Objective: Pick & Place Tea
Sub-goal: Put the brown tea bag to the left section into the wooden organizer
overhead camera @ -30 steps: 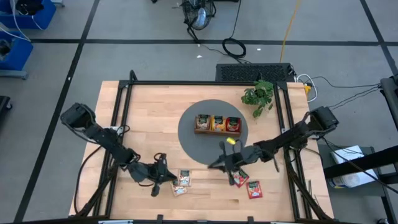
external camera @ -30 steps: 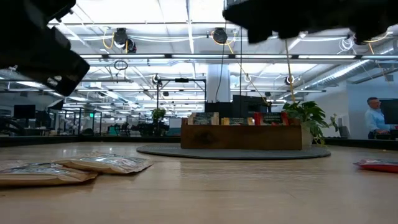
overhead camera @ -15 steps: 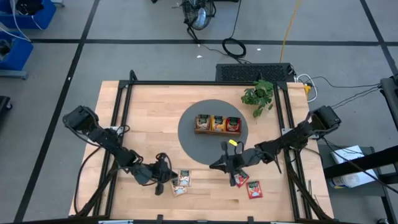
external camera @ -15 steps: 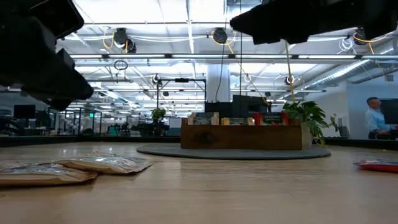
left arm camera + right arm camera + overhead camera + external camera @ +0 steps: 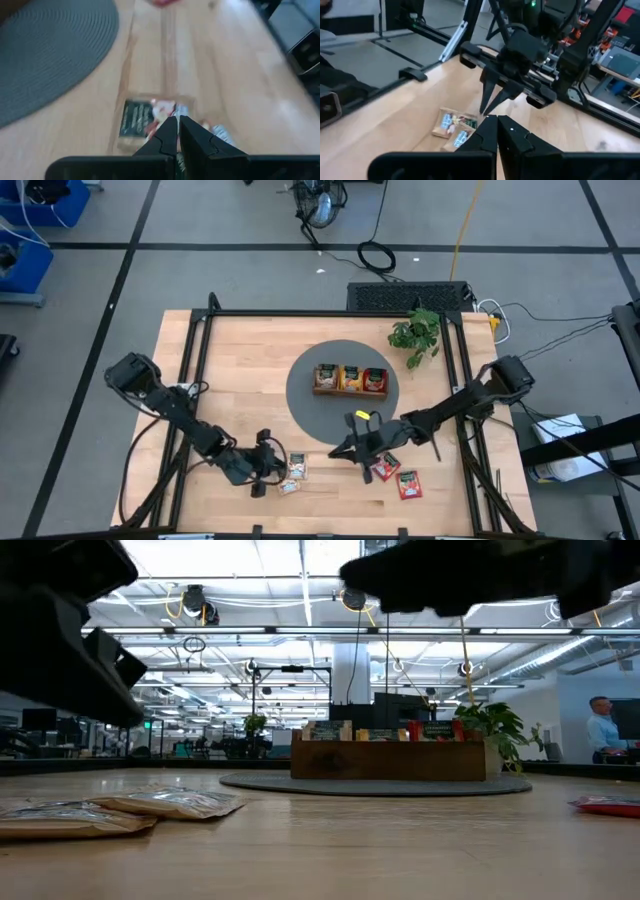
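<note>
Since the earlier frame, the left gripper [image 5: 272, 467] is seen nearer two green-and-tan sachets [image 5: 293, 473], fingers nearly together, empty. The right gripper [image 5: 347, 448], shut and empty, is held beside the grey mat [image 5: 300, 395] on the wooden table [image 5: 240, 370]. Red sachets [image 5: 398, 477] lie beside it; an office shows beyond.

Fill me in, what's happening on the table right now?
The left gripper, shut and empty, hovers by two tea sachets at the front edge. The right gripper, also shut, sits beside the mat, two red sachets to its right. The tray already holds tea.
</note>
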Robot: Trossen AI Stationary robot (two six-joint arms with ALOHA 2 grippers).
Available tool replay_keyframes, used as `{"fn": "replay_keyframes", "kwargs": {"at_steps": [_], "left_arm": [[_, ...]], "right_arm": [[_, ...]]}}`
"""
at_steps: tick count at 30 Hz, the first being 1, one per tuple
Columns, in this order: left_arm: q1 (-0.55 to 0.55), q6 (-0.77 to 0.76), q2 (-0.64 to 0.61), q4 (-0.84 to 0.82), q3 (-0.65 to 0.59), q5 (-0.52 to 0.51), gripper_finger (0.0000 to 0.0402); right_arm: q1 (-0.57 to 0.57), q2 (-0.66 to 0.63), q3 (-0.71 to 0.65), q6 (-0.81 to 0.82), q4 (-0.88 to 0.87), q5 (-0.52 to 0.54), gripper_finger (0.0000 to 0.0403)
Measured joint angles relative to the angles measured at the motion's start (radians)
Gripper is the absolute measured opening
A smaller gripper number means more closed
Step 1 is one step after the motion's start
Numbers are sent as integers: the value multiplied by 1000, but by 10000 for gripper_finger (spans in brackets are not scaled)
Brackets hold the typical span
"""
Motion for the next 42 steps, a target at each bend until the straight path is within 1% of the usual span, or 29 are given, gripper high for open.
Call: {"fn": "replay_keyframes", "kwargs": {"at_steps": [2,5,7,12,15,17,18,20,22,24,26,30,34,36,38,42], "left_arm": [[1,-4,17,4,-1,-5,21],[14,-6,39,67,0,13,21],[22,-30,43,92,-1,35,21],[23,-53,46,66,60,56,21],[20,-40,95,41,125,38,21],[22,-40,131,0,155,37,21],[23,-62,153,-11,168,44,21],[14,-133,195,-20,181,68,21],[-2,-178,224,-36,180,66,21],[-13,-186,231,-38,181,42,21],[-13,-193,230,-21,182,13,21],[-13,-203,230,-18,182,15,21],[-1,-262,229,-82,182,11,21],[3,-297,229,-125,182,-9,21],[6,-332,240,-151,184,-35,21],[17,-360,271,-147,184,-51,21]], "right_arm": [[-9,46,35,-5,-8,-1,0],[-23,120,92,22,-14,-5,0],[-37,167,128,55,-34,-38,0],[-92,262,188,180,-58,-153,0],[-124,289,219,249,-56,-257,0],[-139,301,244,289,-100,-334,0],[-144,306,260,307,-132,-353,0],[-145,307,277,315,-205,-360,0],[-145,307,283,310,-240,-339,0],[-145,307,284,312,-249,-311,0],[-147,307,284,324,-249,-310,0],[-152,307,284,332,-254,-309,0],[-176,307,291,375,-261,-323,0],[-195,307,302,391,-286,-358,0],[-207,307,306,389,-303,-360,0],[-224,307,307,386,-315,-362,0]]}}
